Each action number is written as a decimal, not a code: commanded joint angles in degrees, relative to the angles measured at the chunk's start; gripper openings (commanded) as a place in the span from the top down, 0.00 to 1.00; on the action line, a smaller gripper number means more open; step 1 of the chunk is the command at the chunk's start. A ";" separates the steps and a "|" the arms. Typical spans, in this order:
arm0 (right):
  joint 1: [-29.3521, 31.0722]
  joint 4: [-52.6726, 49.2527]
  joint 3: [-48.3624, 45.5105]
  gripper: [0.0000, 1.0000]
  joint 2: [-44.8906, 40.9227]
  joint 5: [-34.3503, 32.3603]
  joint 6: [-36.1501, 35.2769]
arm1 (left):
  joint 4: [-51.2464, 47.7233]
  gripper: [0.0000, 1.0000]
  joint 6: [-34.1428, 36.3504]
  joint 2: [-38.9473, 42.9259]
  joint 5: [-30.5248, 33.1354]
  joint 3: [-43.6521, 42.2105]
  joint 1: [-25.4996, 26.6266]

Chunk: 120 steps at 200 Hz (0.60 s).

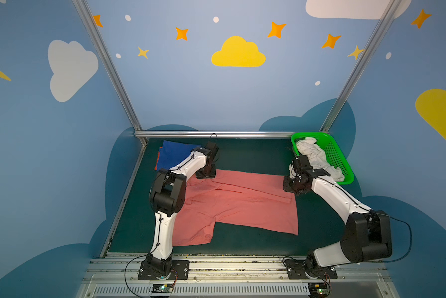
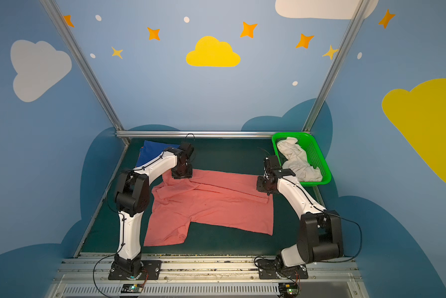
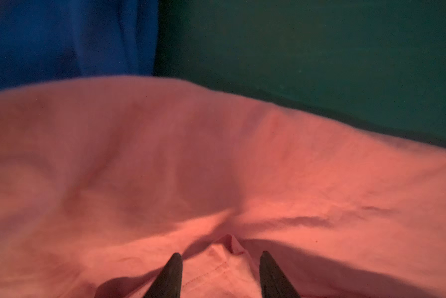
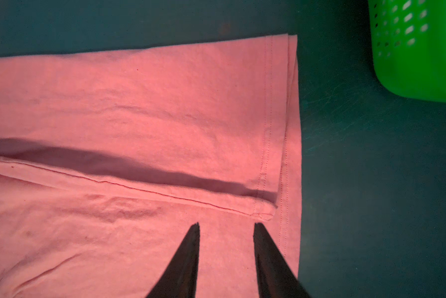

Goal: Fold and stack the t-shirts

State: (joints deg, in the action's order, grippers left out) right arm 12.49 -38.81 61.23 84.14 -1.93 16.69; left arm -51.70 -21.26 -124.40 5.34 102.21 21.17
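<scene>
While the pink shirt [image 1: 237, 206] lies spread across the middle of the table [image 1: 245, 154], its far long side turned in over the body, you are in the lengthwise fold. Your left gripper [image 3: 220, 255] sits at the shoulder end, jaws narrow astride a raised ridge of cloth; whether it grips, I cannot tell. Your right gripper [image 4: 225, 224] is over the hem end, jaws narrow and empty, just beside the flap's corner. Next, I judge, you need the near side taken at both ends, sleeve included, and brought over evenly. The blue shirt [image 1: 174, 154] lies folded in the far left corner on an orange one [image 1: 157, 160], near your left wrist. The white shirt [image 1: 312, 154] waits in the basket [image 1: 338, 157] beside your right arm. Neither blocks the fold.
</scene>
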 commanded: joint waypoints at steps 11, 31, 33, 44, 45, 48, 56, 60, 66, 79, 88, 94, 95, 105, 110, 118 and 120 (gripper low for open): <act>0.38 -1.10 -0.35 0.63 -1.78 0.67 -0.68 | -6.27 0.71 0.83 -2.12 1.82 2.91 0.40; 0.38 -0.60 -1.15 0.63 -1.96 0.86 -0.49 | -5.67 0.82 0.58 -0.92 1.64 1.97 0.89; 0.42 -0.53 -1.23 0.63 -1.96 0.87 -0.42 | -5.69 0.83 0.60 -0.80 1.61 1.88 0.96; 0.43 -0.36 -1.50 0.63 -1.96 1.12 -0.34 | -5.49 0.88 0.60 -0.20 1.26 1.67 1.19; 0.43 -0.33 -1.53 0.64 -1.96 1.13 -0.30 | -5.46 0.88 0.65 -0.17 1.25 1.67 1.22; 0.36 -0.26 -1.64 0.63 -2.00 1.22 -0.26 | -5.54 0.89 0.68 -0.03 1.25 1.61 1.25; 0.40 -0.23 -1.78 0.64 -2.09 1.32 -0.17 | -5.75 0.92 0.70 0.27 1.24 1.72 1.43; 0.42 -0.22 -1.82 0.64 -2.09 1.40 -0.15 | -5.97 0.93 0.69 0.42 1.32 1.76 1.56; 0.51 -0.26 -1.90 0.64 -2.27 1.43 -0.16 | -6.23 0.95 0.69 0.75 1.34 1.83 1.80; 0.46 -0.23 -2.08 0.64 -2.61 1.42 -0.12 | -6.63 0.95 0.60 1.66 1.43 1.53 2.29; 0.50 -0.25 -2.32 0.64 -2.89 1.41 -0.13 | -6.87 0.95 0.52 2.52 1.43 1.09 2.64; 0.46 -0.21 -2.47 0.64 -3.09 1.43 -0.11 | -6.93 0.95 0.38 3.11 1.42 0.70 2.95; 0.44 -0.21 -2.50 0.64 -3.14 1.42 -0.14 | -6.97 0.95 0.41 3.15 1.42 0.61 3.02; 0.49 -0.13 -2.77 0.64 -3.43 1.43 -0.03 | -7.04 0.95 0.12 4.21 1.34 -0.13 3.65; 0.41 -0.05 -2.95 0.65 -3.55 1.50 0.06 | -7.16 0.95 0.00 4.61 1.38 -0.48 3.85; 0.52 0.07 -3.17 0.65 -3.77 1.58 0.10 | -7.49 0.95 -0.40 5.28 1.47 -1.10 4.39; 0.45 0.05 -3.26 0.65 -3.86 1.65 0.10 | -7.57 0.95 -0.48 5.41 1.50 -1.24 4.47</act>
State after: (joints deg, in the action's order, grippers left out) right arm 12.75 -38.65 58.85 82.54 -0.91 16.51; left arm -56.66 -20.84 -123.13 6.13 102.26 24.34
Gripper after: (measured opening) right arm 0.355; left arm 0.051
